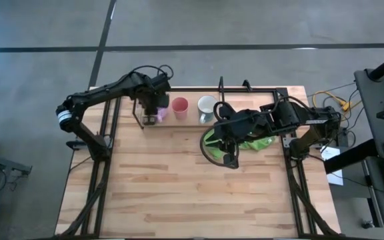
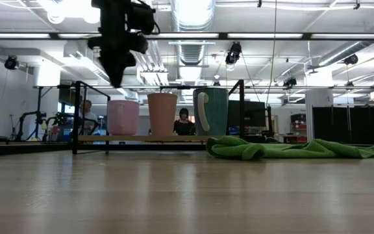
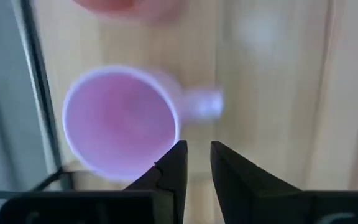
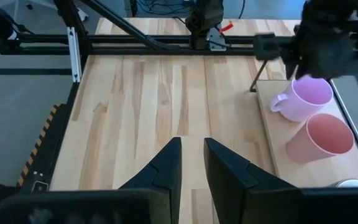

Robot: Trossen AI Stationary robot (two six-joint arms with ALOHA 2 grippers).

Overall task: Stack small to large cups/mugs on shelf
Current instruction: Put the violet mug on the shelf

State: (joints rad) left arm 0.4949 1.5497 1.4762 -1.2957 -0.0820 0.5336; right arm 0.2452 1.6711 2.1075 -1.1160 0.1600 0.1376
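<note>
Three cups stand in a row on the shelf (image 2: 141,138) at the table's far side: the lilac-purple mug (image 2: 123,117), the red-pink cup (image 2: 162,114) and the grey-white mug (image 2: 211,112). Each rests upright on its base. My left gripper (image 2: 117,79) hangs just above the lilac mug, fingers shut and pointing down, clear of its rim. Its wrist view looks down into the mug (image 3: 120,121), with the handle (image 3: 201,104) to one side. My right gripper (image 1: 230,159) is shut and empty above the table, by the green cloth (image 1: 249,141).
The shelf's black rods and upright loops (image 1: 221,87) frame the cups. The green cloth (image 2: 291,149) lies crumpled on the table to the right of the shelf. The near half of the tabletop (image 1: 192,193) is bare wood. People show far off in the room.
</note>
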